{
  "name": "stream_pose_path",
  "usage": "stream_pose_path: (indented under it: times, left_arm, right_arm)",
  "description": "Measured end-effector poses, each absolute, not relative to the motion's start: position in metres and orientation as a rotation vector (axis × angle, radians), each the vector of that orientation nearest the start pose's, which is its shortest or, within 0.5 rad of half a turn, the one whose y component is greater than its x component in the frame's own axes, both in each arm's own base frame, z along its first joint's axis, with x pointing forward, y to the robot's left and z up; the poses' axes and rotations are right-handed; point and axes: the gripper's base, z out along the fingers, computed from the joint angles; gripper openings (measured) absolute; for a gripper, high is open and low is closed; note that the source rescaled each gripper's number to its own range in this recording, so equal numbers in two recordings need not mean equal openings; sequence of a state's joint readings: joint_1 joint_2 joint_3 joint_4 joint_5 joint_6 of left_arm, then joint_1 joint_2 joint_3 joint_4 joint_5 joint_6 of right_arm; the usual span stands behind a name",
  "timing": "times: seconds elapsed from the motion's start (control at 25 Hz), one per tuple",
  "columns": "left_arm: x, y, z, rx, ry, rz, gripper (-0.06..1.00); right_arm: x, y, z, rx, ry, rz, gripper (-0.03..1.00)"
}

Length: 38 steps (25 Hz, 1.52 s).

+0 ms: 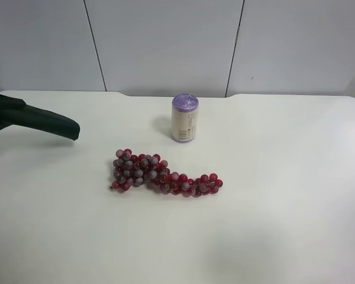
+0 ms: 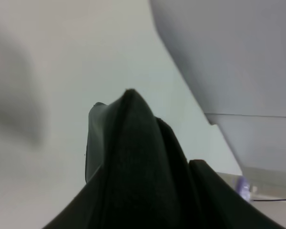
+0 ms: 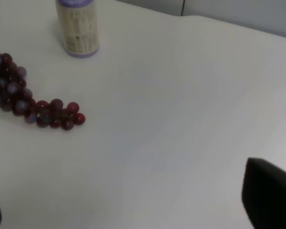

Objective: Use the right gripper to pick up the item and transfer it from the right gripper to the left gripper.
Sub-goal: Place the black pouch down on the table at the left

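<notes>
The item (image 1: 44, 121), a dark green soft pouch, juts in from the left edge of the exterior high view with its rounded end free over the white table (image 1: 272, 195). In the left wrist view the item (image 2: 138, 176) fills the lower middle, right at the camera. It hides the left gripper's fingers, which are shut on it. My right gripper (image 3: 131, 200) hangs open over bare table, one dark finger (image 3: 271, 198) at each side of its view and nothing between them. The right arm is outside the exterior high view.
A red-purple grape bunch (image 1: 163, 174) (image 3: 24, 102) lies mid-table. A cream can with a purple lid (image 1: 184, 118) (image 3: 77, 28) stands upright behind it. Grey wall panels (image 1: 165, 41) close the table's far edge.
</notes>
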State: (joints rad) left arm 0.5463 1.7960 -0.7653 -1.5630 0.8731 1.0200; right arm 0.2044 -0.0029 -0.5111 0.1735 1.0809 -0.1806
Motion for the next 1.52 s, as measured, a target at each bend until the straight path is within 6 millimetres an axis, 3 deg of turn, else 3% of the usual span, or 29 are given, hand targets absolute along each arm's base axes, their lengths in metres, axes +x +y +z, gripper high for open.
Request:
stream_pose_path:
  times: [0.28,0.32,0.4,0.48,0.52,0.6,1.0,1.52]
  left_arm:
    - [0.293,0.098,0.141,-0.928,2.187,-1.054,0.00]
    - [0.293,0.099,0.141,-0.935,2.190,-1.037,0.04]
    - [0.293,0.101,0.139,-0.953,2.192,-1.014,0.34]
    - [0.293,0.102,0.138,-0.989,2.191,-0.994,0.77]
    - [0.293,0.103,0.138,-0.999,2.190,-0.989,0.87]
    - [0.293,0.103,0.137,-1.012,2.190,-0.982,0.96]
    - [0.292,0.107,0.142,-0.974,2.194,-0.893,1.00]
    - [0.271,0.109,0.213,-0.601,2.204,-0.480,1.00]
  right_arm:
    - [-0.011,0.012,0.280,-0.403,2.005,0.223,1.00]
    - [-0.011,0.012,0.280,-0.403,2.005,0.223,1.00]
    - [-0.011,0.012,0.280,-0.403,2.005,0.223,1.00]
    - [-0.011,0.012,0.280,-0.403,2.005,0.223,1.00]
    - [-0.011,0.012,0.280,-0.403,2.005,0.223,1.00]
    - [-0.011,0.012,0.280,-0.403,2.005,0.223,1.00]
    - [-0.011,0.012,0.280,-0.403,2.005,0.223,1.00]
    - [-0.011,0.012,0.280,-0.403,2.005,0.223,1.00]
